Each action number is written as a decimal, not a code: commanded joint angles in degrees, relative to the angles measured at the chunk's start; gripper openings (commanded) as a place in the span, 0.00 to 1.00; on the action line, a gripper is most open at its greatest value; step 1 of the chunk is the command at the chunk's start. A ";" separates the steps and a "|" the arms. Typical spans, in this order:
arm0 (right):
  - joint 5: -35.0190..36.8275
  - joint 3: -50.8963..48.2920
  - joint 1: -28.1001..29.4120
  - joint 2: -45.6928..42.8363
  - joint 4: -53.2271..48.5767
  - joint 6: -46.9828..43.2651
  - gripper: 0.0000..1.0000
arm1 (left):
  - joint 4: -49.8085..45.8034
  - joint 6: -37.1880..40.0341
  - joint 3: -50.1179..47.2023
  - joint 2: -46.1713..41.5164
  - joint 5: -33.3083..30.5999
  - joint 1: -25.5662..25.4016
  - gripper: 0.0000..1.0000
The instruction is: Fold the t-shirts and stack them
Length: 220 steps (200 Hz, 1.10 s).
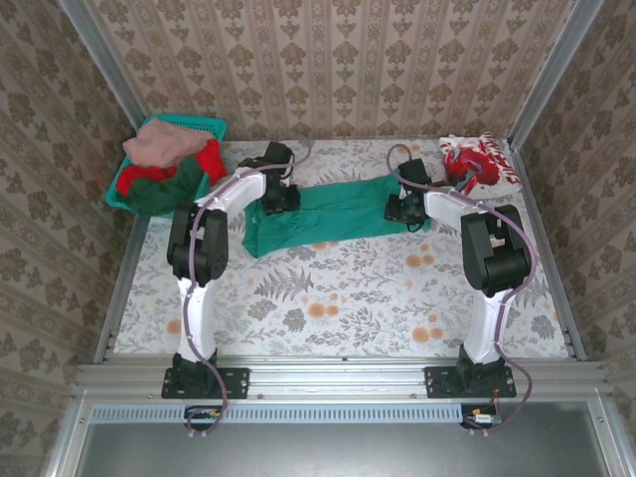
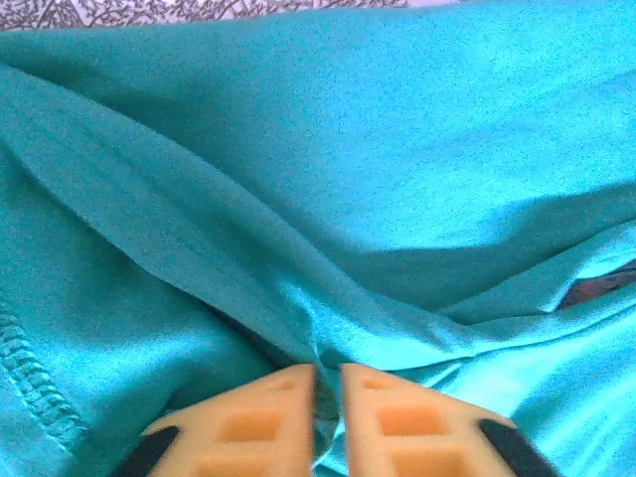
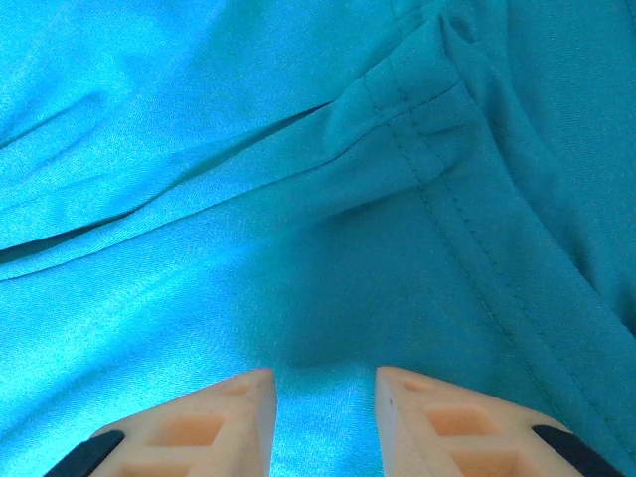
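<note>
Teal t-shirt [image 2: 397, 149] is limp and light, so grab the hems. Left gripper [image 2: 326, 386] pinches 1 fold; right gripper [image 3: 326, 390] is part-spread, grip unclear.

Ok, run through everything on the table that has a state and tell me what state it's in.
teal-green t-shirt: stretched out between the arms, rumpled, not folded.
left tool: shut on a fold of the teal-green t-shirt.
right tool: gap showing, cloth in it; grip unclear.
red-and-white t-shirt: folded, far right corner.
basket: full, with heaped shirts spilling over its rim.
</note>
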 commanded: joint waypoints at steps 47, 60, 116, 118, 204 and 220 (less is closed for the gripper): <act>-1.20 -0.51 -0.30 0.21 0.26 0.46 0.34 | -6.03 1.42 5.98 0.39 -3.41 0.04 0.00; -1.60 -0.34 -0.25 0.30 0.18 0.46 0.34 | -5.72 1.90 7.41 0.99 -3.14 0.10 0.00; -1.84 -0.44 -0.22 0.02 0.38 0.55 0.34 | -15.91 8.73 39.60 18.30 -0.72 -1.58 0.00; -1.89 -0.47 -0.22 0.04 0.40 0.55 0.34 | -16.51 8.95 40.86 19.11 -0.36 -1.63 0.00; -2.30 0.64 0.04 -0.62 -0.40 0.46 0.34 | -18.14 8.63 34.05 14.62 -3.20 -0.34 0.70; -2.20 0.63 0.54 -0.75 -0.39 0.47 0.34 | -16.12 8.55 25.47 7.53 -6.20 -0.51 0.79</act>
